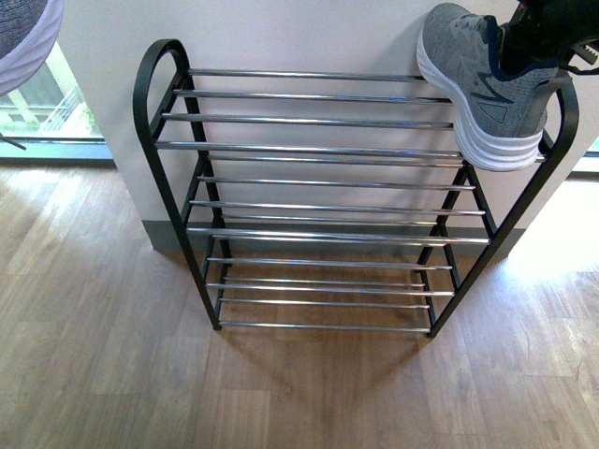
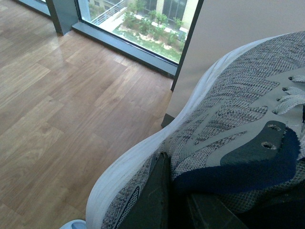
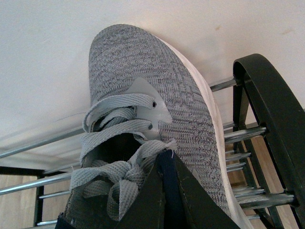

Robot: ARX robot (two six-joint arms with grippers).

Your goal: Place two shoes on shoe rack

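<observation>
Right pincer (image 3: 167, 186) is pinching a tilted shoe (image 1: 477, 84) at the rack's (image 1: 309, 150) top right corner, left pincer's (image 2: 178, 200) pinching the other shoe (image 2: 228, 119), so I'd be levelling it before releasing.

Shoe rack (image 1: 309, 147): on floor (image 1: 112, 374), back agst wall (image 1: 281, 37), centre of front view.
Shoe A (image 1: 473, 79): on rack's top shelf, right end, toe twd wall, heel at front edge, just beside right side frame; right claw (image 3: 164, 191) clamped on its collar from above.
Shoe B (image 1: 23, 37): off rack, up over floor well left of it, gripped in left claw (image 2: 178, 205).
Window (image 1: 37, 112): left of wall, beyond shoe B.
</observation>
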